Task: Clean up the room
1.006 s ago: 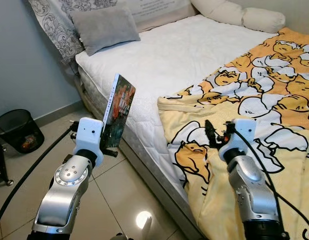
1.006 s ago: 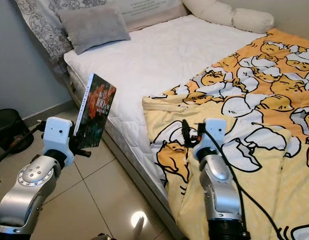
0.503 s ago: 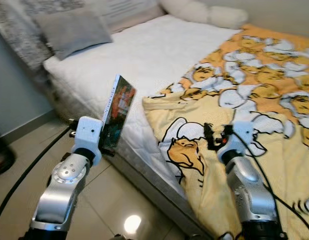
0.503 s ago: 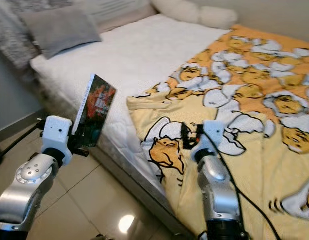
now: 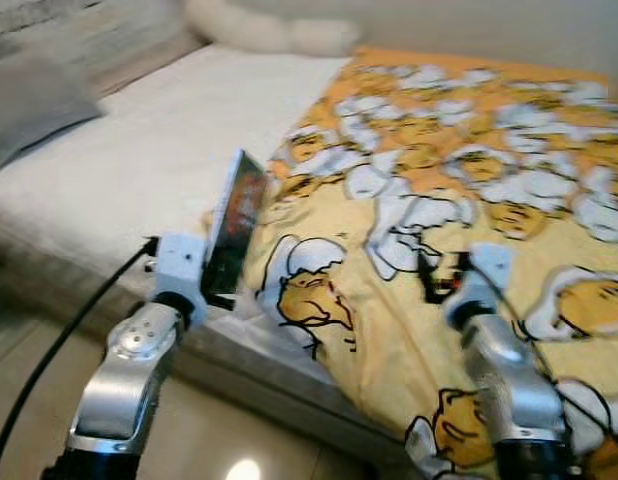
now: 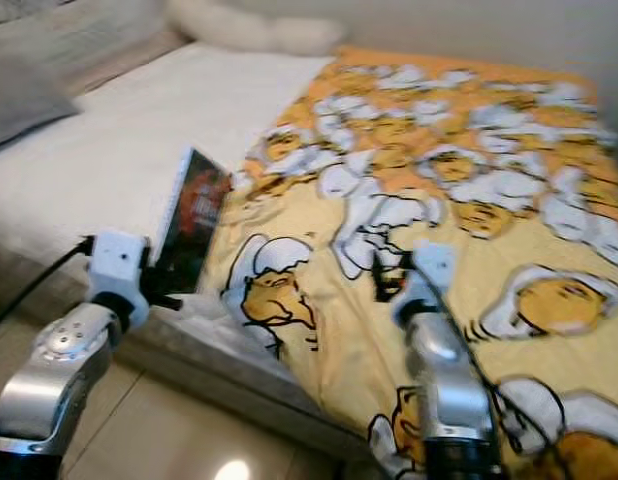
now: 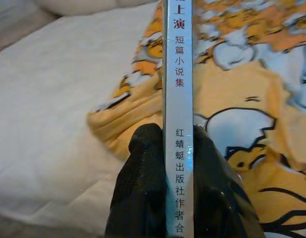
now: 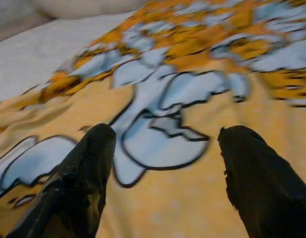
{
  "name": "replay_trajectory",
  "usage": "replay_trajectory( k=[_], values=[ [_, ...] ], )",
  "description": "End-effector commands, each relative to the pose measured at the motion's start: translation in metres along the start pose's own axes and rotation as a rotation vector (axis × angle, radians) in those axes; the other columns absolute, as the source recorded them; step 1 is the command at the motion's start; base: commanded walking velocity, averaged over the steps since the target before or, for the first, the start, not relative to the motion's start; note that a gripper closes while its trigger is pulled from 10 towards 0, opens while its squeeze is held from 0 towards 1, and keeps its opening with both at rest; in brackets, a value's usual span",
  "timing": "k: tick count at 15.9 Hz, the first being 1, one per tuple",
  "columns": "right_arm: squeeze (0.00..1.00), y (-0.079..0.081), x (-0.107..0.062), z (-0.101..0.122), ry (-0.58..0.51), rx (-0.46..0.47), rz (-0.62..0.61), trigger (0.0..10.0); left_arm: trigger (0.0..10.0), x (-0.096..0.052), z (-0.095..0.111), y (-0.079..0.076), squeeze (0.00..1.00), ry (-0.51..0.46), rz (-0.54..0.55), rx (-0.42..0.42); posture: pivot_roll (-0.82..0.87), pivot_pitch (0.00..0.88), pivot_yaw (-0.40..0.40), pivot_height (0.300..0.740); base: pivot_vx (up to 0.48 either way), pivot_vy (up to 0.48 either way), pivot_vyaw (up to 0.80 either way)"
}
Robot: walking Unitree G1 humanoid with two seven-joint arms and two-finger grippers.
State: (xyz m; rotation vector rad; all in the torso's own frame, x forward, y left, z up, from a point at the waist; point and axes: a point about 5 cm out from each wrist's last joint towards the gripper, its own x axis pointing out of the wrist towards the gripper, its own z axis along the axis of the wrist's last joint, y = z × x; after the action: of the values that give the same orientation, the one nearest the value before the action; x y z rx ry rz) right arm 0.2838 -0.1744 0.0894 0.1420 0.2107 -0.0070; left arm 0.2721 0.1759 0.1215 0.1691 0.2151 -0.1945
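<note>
My left gripper [image 5: 221, 285] is shut on a thin book [image 5: 236, 222], held upright over the near edge of the bed. In the left wrist view the book's white spine [image 7: 178, 99] with printed characters runs between the two black fingers [image 7: 143, 183]. My right gripper [image 5: 441, 280] hovers open over the yellow cartoon-print blanket [image 5: 469, 200], nothing between its fingers [image 8: 88, 168]. The blanket covers the right half of the bed; the white mattress [image 5: 119, 180] lies bare beside it.
A grey pillow [image 5: 29, 105] lies at the head of the bed and a long white bolster [image 5: 259, 35] along the far wall. Tiled floor [image 5: 29, 390] runs beside the bed under my left arm. The head views are blurred.
The camera has swung right and closer to the bed, so the bin and wall left the picture. Both arms keep their pose; the book stays gripped.
</note>
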Motion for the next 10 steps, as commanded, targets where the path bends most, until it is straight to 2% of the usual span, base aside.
replay_trajectory(
  k=[1, 6, 10],
  values=[
    [0.0, 0.0112, 0.0012, 0.0014, 0.004, 0.019, 0.033, 10.0, 10.0, -0.0021, 0.0074, 0.0083, 0.0, -0.025, 0.025, 0.0, 0.03, 0.0, 0.038, 0.74, 0.0, 0.345, -0.76],
    [0.0, 0.0132, 0.0002, 0.0021, 0.009, 0.064, 0.042, 10.0, 10.0, -0.0036, 0.0065, 0.0095, 0.0, -0.019, 0.02, -0.006, 0.02, 0.0, 0.039, 0.74, 0.0, 0.35, -0.75],
    [0.0, 0.0146, -0.0004, 0.0024, 0.001, 0.026, 0.038, 10.0, 10.0, -0.0056, 0.0059, 0.0117, 0.0, -0.028, 0.025, 0.005, 0.02, 0.0, 0.039, 0.74, 0.0, 0.363, -0.74]
  ],
)
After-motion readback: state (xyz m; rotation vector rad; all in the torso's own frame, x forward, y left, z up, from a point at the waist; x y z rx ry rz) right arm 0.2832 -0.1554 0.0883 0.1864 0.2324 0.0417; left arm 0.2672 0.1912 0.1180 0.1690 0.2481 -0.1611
